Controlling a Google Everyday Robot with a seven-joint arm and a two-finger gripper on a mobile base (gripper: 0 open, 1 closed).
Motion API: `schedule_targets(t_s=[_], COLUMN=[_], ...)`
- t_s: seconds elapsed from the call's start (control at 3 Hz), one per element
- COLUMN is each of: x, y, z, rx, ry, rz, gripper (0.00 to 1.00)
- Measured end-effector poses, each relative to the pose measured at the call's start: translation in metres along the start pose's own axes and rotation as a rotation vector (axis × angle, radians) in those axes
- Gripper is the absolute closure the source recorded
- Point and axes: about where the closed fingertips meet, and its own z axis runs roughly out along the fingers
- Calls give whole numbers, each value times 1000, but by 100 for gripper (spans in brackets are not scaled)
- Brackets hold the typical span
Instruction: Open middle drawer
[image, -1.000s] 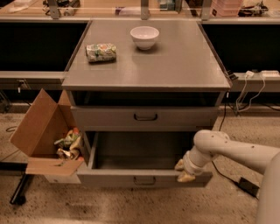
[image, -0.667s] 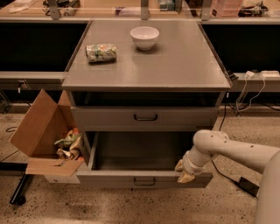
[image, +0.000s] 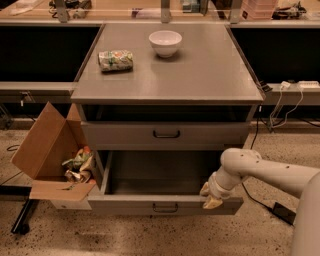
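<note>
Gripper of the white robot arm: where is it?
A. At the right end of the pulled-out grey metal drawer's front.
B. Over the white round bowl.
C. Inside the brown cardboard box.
A: the gripper is at the right end of the front of the pulled-out grey metal middle drawer, well below the white round bowl on the cabinet top.
</note>
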Motion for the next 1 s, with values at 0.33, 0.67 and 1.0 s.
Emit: schedule_targets(t_s=[0.33,0.67,1.0], x=[0,0,0], y=[0,0,0], z=[0,0,0], rx=[0,0,0], ry=[0,0,0], rz=[0,0,0], gripper=[27,4,0])
